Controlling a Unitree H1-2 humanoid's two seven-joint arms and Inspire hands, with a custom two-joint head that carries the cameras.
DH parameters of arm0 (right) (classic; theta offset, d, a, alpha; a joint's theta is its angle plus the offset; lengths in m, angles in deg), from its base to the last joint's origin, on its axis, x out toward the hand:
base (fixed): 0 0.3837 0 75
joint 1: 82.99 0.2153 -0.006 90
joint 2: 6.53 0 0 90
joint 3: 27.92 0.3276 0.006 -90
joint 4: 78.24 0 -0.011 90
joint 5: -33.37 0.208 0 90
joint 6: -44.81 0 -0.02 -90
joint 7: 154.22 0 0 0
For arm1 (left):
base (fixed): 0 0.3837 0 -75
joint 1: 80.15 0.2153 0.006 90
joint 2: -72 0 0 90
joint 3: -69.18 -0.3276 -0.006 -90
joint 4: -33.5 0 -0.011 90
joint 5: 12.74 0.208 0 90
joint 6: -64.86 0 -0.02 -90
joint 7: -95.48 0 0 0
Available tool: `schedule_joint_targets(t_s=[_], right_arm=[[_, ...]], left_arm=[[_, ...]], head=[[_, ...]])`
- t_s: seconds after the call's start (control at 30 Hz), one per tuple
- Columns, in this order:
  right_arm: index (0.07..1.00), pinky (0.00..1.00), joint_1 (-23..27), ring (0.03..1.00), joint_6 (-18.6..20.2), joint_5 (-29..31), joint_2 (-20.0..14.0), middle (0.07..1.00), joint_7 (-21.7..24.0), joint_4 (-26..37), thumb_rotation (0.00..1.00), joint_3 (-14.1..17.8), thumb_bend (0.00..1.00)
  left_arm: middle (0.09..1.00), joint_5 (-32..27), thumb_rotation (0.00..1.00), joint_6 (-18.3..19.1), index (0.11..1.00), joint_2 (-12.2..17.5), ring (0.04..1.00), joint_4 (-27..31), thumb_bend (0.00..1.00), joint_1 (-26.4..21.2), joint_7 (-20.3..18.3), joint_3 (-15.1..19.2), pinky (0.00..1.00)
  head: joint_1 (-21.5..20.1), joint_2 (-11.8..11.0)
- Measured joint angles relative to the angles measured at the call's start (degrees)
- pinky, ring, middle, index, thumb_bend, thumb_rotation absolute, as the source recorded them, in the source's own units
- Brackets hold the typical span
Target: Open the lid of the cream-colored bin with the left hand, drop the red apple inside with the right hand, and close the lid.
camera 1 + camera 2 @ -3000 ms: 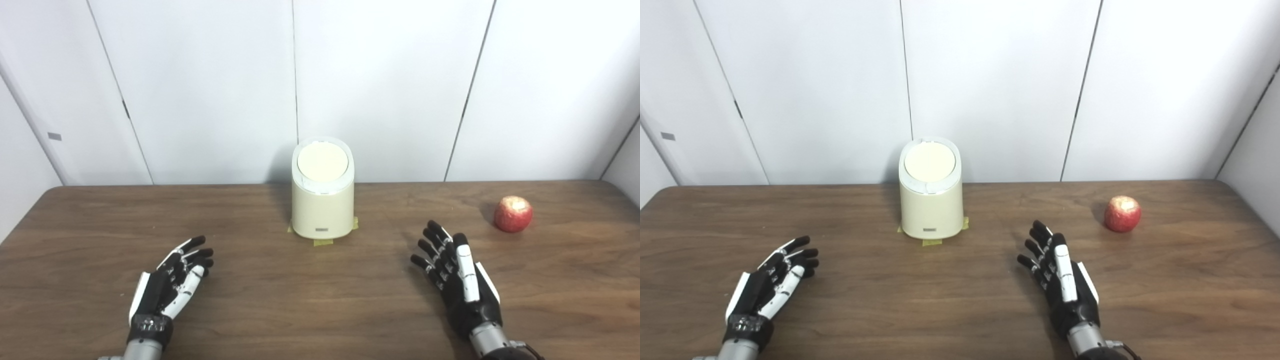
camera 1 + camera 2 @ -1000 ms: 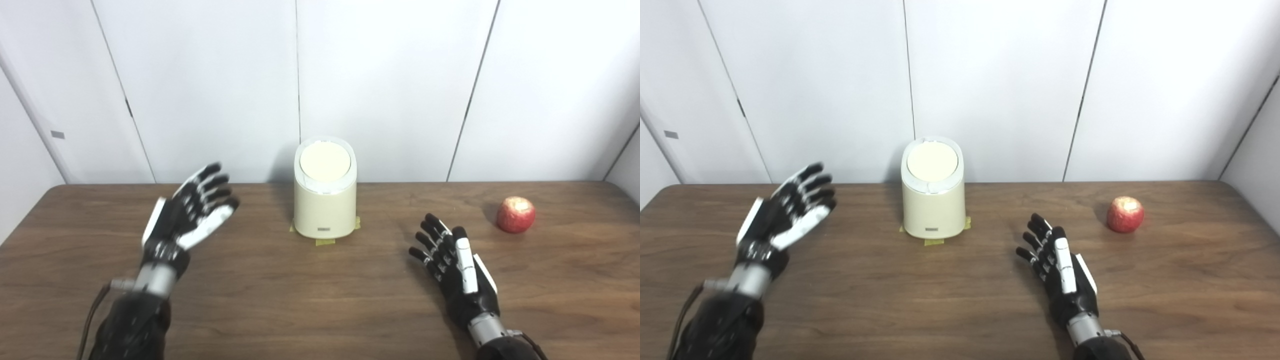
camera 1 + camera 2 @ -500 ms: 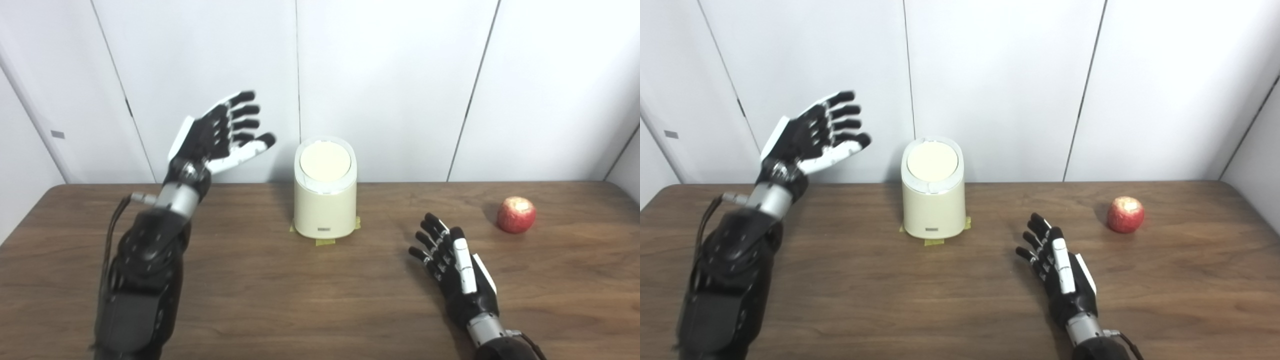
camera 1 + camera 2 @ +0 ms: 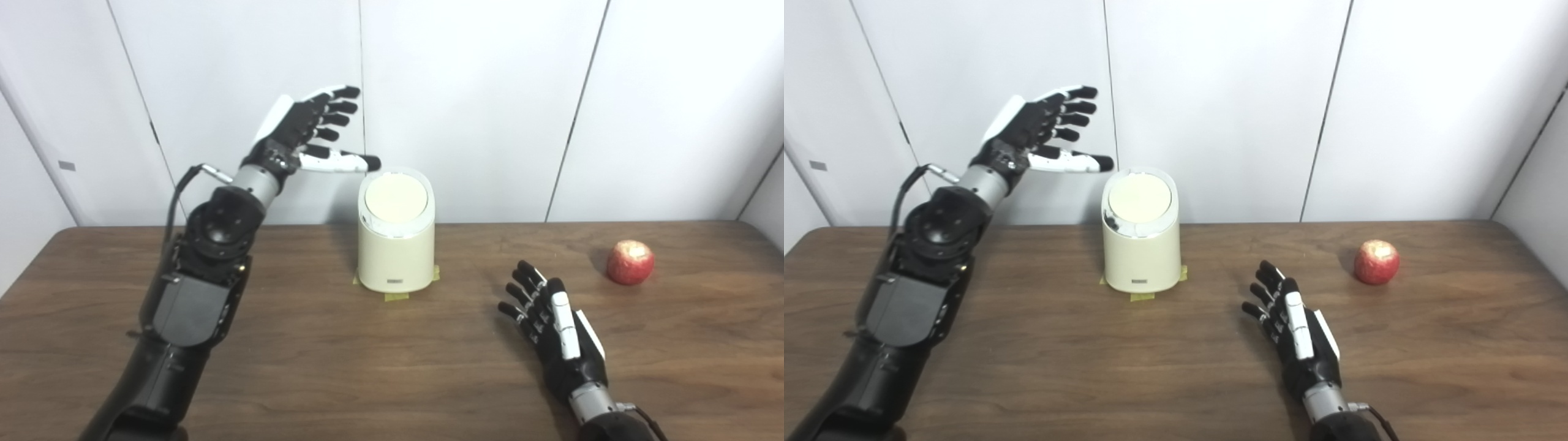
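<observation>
Lid (image 4: 395, 198): still closed on bin (image 4: 395, 254)
Left hand (image 4: 301, 135): risen off tabletop (image 4: 306, 355), fingers (image 4: 334, 107) spread, empty, thumb nearing lid
Right hand (image 4: 560, 340): open, waiting
Apple (image 4: 629, 262): untouched

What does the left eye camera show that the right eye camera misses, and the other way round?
Left eye only: a wider strip of the left side wall. Right eye only: a wider strip of the right side wall. Both: the open left hand up beside the closed cream bin, the open right hand low over the table, and the apple.
</observation>
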Motion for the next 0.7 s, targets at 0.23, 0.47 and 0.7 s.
schedule_joint_targets(t_s=[0.23, 0.47, 0.7], right_arm=[[0.9, 0.81, -0.01, 0.919, -0.09, -0.75, 0.28, 0.934, -0.17, 0.05, 0.92, -0.03, 0.58], [0.9, 0.8, 0.15, 0.917, -0.09, -0.79, 1.0, 0.934, -0.25, 0.04, 0.91, 0.04, 0.58], [0.903, 0.78, 0.23, 0.919, -0.1, -0.91, 1.2, 0.934, -0.31, 0.02, 0.91, -0.03, 0.57]], left_arm=[[0.881, 9.74, 0.11, -3.73, 0.881, 0.21, 0.845, -4.78, 0.94, -3.38, 0.25, -5.57, 0.74], [0.891, 16.36, 0.06, -8.33, 0.855, -1.78, 0.876, -9.2, 0.93, -4.27, 2.9, -7.47, 0.8], [0.881, 21.67, 0.04, -13.46, 0.839, -2.72, 0.866, -13.77, 0.93, -4.81, 5.08, -9.17, 0.78]], head=[[-0.09, 0.18], [-0.79, 0.18], [-1.23, 0.35]])
